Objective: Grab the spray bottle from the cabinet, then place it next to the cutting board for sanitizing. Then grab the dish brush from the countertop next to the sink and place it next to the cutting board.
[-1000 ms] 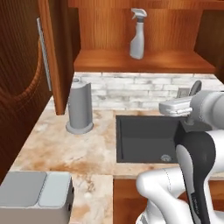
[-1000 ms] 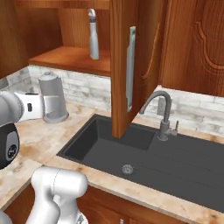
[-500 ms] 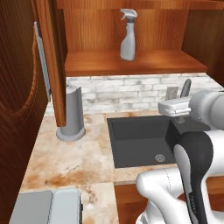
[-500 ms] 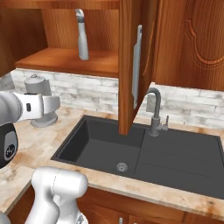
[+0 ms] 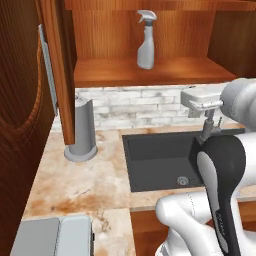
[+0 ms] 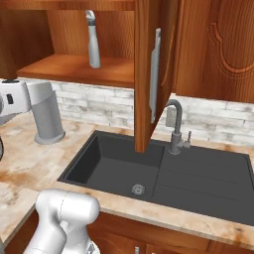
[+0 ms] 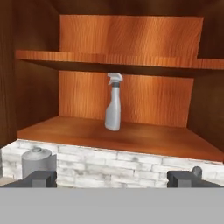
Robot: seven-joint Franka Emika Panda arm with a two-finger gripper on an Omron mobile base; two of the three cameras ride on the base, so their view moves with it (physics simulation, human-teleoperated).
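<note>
The spray bottle (image 5: 146, 41) (image 6: 92, 40) (image 7: 113, 108) stands upright on the lower wooden shelf of the open cabinet (image 5: 150, 72) (image 6: 74, 69) (image 7: 127, 135), near its back wall. My gripper (image 7: 112, 179) is open, with its tips wide apart and nothing between them. It points at the shelf from well in front of and below the bottle. My hand (image 5: 201, 100) hangs over the sink (image 5: 160, 160) (image 6: 163, 171), short of the brick wall. The cutting board and the dish brush are out of view.
A plain grey cylinder (image 5: 82, 131) (image 6: 45, 115) (image 7: 37, 161) stands on the countertop (image 5: 75, 187) (image 6: 25, 158) left of the sink. An open cabinet door (image 5: 59, 65) (image 6: 149, 74) juts out. The faucet (image 6: 174, 125) rises behind the basin. A grey box (image 5: 50, 239) lies at the counter's near left.
The whole picture has shifted: the base has turned a little, so the cabinet and sink sit further left in view. The bottle has not moved on its shelf. The gripper stays open.
</note>
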